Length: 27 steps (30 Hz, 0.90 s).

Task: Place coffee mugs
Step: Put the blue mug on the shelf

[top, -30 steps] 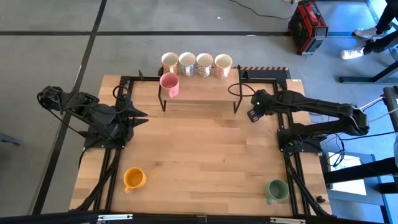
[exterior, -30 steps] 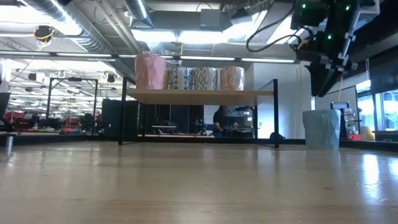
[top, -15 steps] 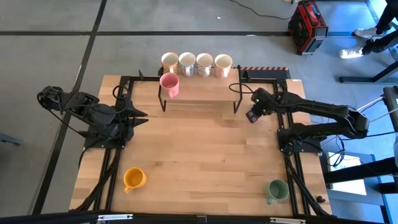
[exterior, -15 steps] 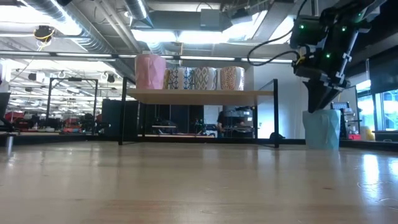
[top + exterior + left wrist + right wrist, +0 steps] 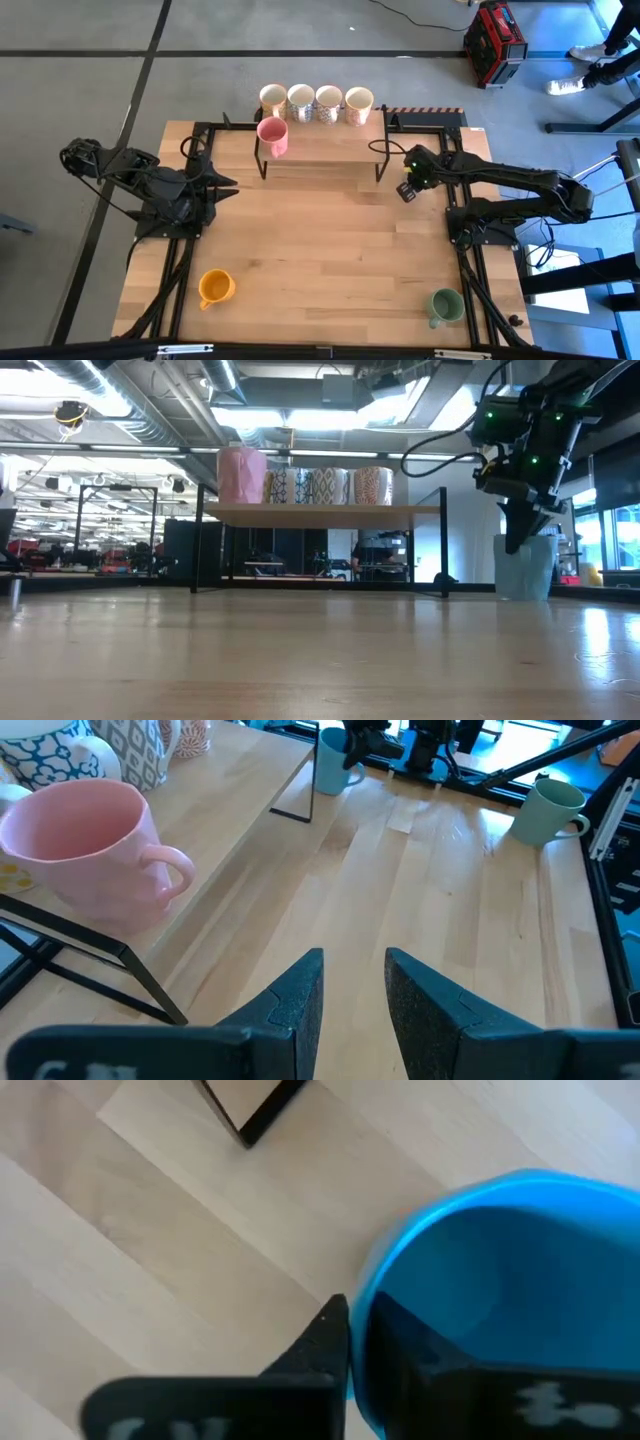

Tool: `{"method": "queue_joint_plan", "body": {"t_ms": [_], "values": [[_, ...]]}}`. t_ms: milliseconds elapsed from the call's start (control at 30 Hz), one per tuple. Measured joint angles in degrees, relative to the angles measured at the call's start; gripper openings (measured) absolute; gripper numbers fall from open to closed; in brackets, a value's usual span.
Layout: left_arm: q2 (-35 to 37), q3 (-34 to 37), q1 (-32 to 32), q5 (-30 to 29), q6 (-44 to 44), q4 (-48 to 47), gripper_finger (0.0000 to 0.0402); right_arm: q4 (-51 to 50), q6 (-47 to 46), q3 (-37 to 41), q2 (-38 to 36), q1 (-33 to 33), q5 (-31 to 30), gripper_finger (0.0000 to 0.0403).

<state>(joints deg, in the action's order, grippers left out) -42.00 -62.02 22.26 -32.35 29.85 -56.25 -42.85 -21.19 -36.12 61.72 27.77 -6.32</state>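
A light blue coffee mug (image 5: 523, 567) stands upright on the table just right of the shelf's right legs, with my right gripper (image 5: 358, 1325) shut on its rim from above. In the high view my right gripper (image 5: 405, 190) covers that mug. A pink mug (image 5: 272, 135) stands on the low wooden shelf (image 5: 330, 145), with several patterned white mugs (image 5: 315, 103) in a row behind it. An orange mug (image 5: 215, 288) and a green mug (image 5: 445, 306) stand near the table's front edge. My left gripper (image 5: 225, 183) waits open at the table's left, pointing to the right across the table. My right gripper has the light blue mug's rim (image 5: 375, 1275) between its two fingers, one finger outside the wall (image 5: 325, 1340) and one inside the mug (image 5: 400, 1345). The fingers come from above, pointing down. The mug stands upright with its base on the table (image 5: 523, 596).
The shelf's black metal legs (image 5: 381, 165) stand close to my right gripper. Black frame rails run along both sides of the table. The broad middle of the wooden tabletop (image 5: 320, 240) lies bare between the arms.
My right gripper has come down from above the light blue mug onto its rim. The mug has shifted slightly to the right on the table.
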Motion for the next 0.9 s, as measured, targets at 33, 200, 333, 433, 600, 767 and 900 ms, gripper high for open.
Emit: {"method": "queue_joint_plan", "body": {"t_ms": [33,200,333,433,600,767,900], "values": [[0.0,0.0,0.0,-0.1,0.0,0.0,0.0103,0.0,0.5,0.0,0.0,0.0,0.2,0.0012],[0.0,0.0,0.0,0.0,0.0,0.0,0.0103,-1.0,0.5,-0.7,0.0,0.0,1.4,0.0018],[0.0,0.0,0.0,0.0,0.0,0.0,0.0103,-2.1,0.5,-3.6,-0.3,-2.4,3.1,0.0009],[0.0,0.0,0.0,0.0,0.0,0.0,0.0103,-4.4,0.7,-6.3,-0.4,-6.2,2.9,0.0008],[0.0,0.0,0.0,0.0,0.0,0.0,0.0103,-6.7,-3.2,-10.0,-0.4,-14.7,1.9,0.0006],[0.0,0.0,0.0,0.0,-0.5,0.0,0.0103,-3.7,-6.7,-11.8,0.0,-23.2,1.4,0.0005],[0.0,0.0,0.0,0.0,-0.5,0.0,0.0103,1.9,-7.1,-12.0,2.4,-28.7,1.3,0.0003]]}}
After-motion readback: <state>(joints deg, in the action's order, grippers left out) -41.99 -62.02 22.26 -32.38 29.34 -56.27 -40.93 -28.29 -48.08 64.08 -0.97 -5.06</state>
